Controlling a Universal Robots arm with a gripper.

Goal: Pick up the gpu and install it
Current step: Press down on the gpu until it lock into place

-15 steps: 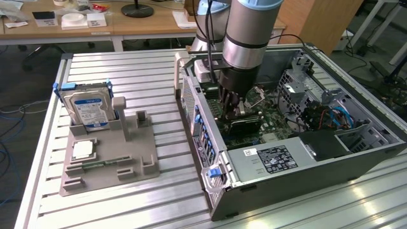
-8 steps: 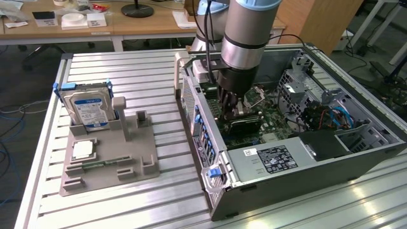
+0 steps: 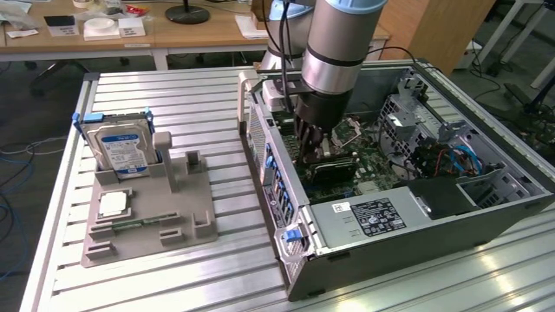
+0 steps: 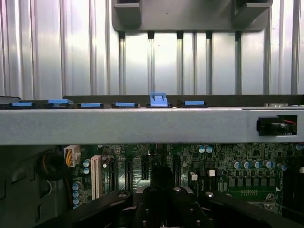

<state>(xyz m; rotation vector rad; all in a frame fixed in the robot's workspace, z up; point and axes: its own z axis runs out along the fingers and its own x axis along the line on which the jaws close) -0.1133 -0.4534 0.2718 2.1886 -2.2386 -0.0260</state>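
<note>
Gpu [image 3: 334, 170]: flat dark card inside computer case [image 3: 485, 214], long axis along the motherboard [image 4: 237, 171]. Gripper [image 3: 314, 146]: jaws clenched, directly above it.

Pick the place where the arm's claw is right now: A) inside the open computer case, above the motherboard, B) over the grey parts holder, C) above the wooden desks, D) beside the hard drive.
A: in the exterior view the claw reaches down into the open computer case, just above the motherboard.

Open-topped case [image 3: 416, 214], crowded motherboard [image 3: 368, 166] below (drive cage [image 3: 416, 114] alongside).
</note>
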